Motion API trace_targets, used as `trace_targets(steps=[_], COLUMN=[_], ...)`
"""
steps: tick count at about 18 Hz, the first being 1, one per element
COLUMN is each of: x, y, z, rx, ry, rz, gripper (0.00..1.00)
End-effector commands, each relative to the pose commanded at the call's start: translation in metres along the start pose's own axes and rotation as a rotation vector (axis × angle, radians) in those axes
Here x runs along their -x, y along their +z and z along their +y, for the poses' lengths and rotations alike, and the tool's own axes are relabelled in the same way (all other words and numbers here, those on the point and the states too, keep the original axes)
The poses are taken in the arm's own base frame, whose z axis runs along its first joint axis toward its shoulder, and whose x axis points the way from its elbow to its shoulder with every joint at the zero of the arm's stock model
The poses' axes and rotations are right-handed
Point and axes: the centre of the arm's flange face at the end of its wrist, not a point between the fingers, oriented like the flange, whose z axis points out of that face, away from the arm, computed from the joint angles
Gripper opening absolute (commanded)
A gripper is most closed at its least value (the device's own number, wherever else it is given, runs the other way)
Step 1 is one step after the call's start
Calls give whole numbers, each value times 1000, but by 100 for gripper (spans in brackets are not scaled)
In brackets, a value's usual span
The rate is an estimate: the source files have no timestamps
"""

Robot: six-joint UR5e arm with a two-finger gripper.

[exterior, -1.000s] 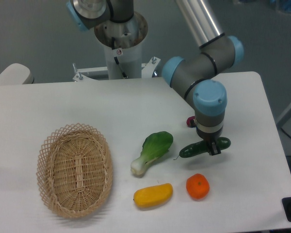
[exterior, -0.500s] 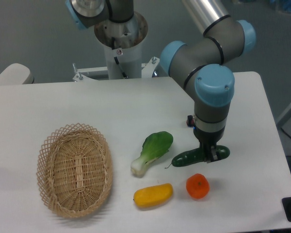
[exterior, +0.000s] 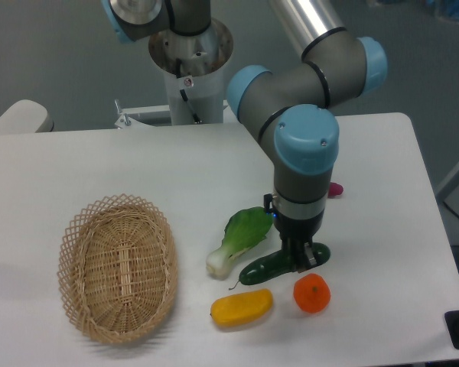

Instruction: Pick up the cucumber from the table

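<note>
The dark green cucumber (exterior: 266, 267) hangs in my gripper (exterior: 301, 258), which is shut on its right part. It is held near level, well above the white table (exterior: 153, 168), between the bok choy and the orange. Its left end is clear of the tabletop. The arm's wrist stands straight above it and hides the fingers' upper part.
A light-green bok choy (exterior: 241, 237) lies just left of the cucumber. A yellow fruit (exterior: 242, 306) and an orange (exterior: 312, 293) lie right below it. A wicker basket (exterior: 118, 266) sits at the left. A small pink object (exterior: 335, 189) lies behind the arm.
My gripper has carried the cucumber to the left and toward the table's front, from right of the bok choy to well above the yellow fruit and orange. The pink object is now uncovered.
</note>
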Motion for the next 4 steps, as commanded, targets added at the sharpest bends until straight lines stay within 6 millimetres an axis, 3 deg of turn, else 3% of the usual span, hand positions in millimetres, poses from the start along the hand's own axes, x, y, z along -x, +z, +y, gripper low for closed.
trace_targets(steps=[4], x=[-1], y=[-1], z=[-6], rx=[-2], ry=[-3], rz=[0], gripper=[24])
